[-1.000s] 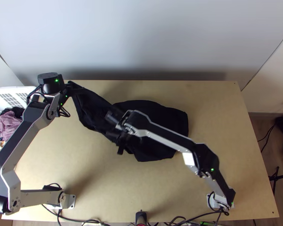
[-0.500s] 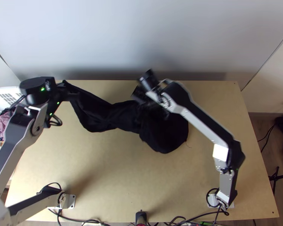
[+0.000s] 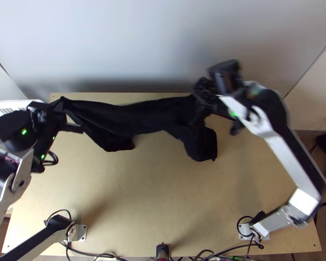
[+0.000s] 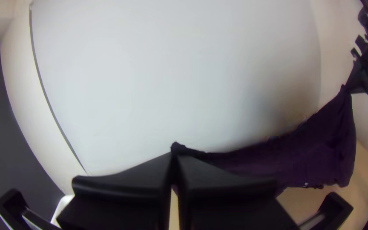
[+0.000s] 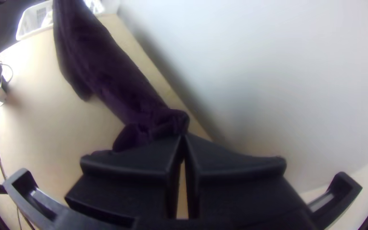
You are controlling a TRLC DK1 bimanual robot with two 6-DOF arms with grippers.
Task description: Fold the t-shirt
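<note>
The black t-shirt (image 3: 132, 117) is stretched between the two grippers toward the table's far side, with parts hanging down at both ends. At the upper left, my left gripper (image 3: 62, 103) holds one end of it; in the left wrist view the fingers of the left gripper (image 4: 174, 155) are shut on a corner of the cloth. My right gripper (image 3: 202, 98) holds the other end at the upper right. In the right wrist view, the tips of the right gripper (image 5: 183, 135) are pressed together on a bunched bit of the t-shirt (image 5: 111, 76).
A white basket (image 3: 19, 104) stands beyond the table's left edge. The pale wall (image 3: 163, 43) rises behind the far edge. Bare tabletop (image 3: 154, 195) lies in front of the cloth, and cables run along the near edge.
The right gripper has gone from mid-table up and to the right, drawing the cloth with it. My left gripper has moved a little left. The t-shirt has gone from bunched to stretched out.
</note>
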